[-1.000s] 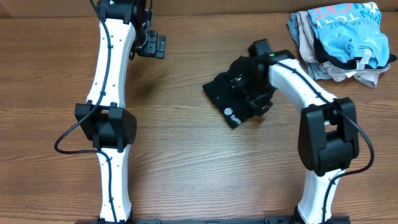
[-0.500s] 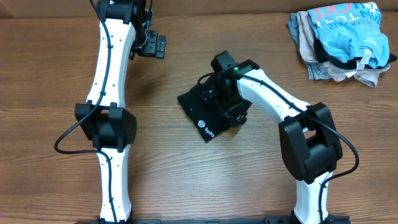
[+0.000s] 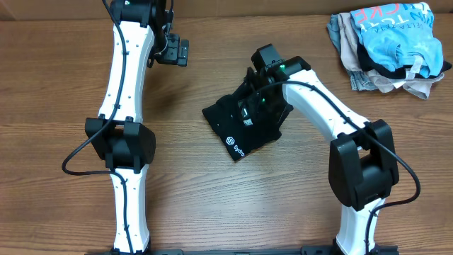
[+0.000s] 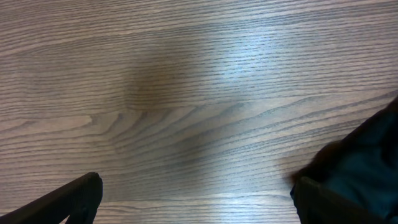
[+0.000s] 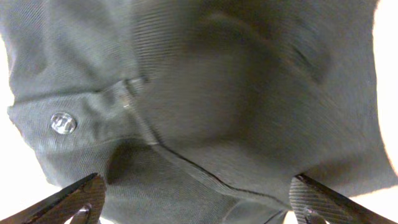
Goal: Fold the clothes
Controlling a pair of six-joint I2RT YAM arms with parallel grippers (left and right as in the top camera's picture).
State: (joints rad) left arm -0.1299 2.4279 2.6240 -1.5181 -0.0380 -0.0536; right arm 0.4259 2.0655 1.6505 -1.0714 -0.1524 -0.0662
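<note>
Since the black garment lies as a crumpled bundle in the middle of the table [image 3: 212,205], logo at its near-left corner, the folding still looks to be done. The right hand [image 3: 253,106] hangs over its far side, jaws spread wide, gripping nothing; the left hand [image 3: 173,51] is open at the far left. Next probably comes a grip on the cloth, which calls for a low, gentle approach.

Brown wood-grain table [image 3: 212,205] fills the view; a pale tan strip [image 3: 248,6] borders its far edge; soft glare [image 4: 261,56] on the table.
</note>
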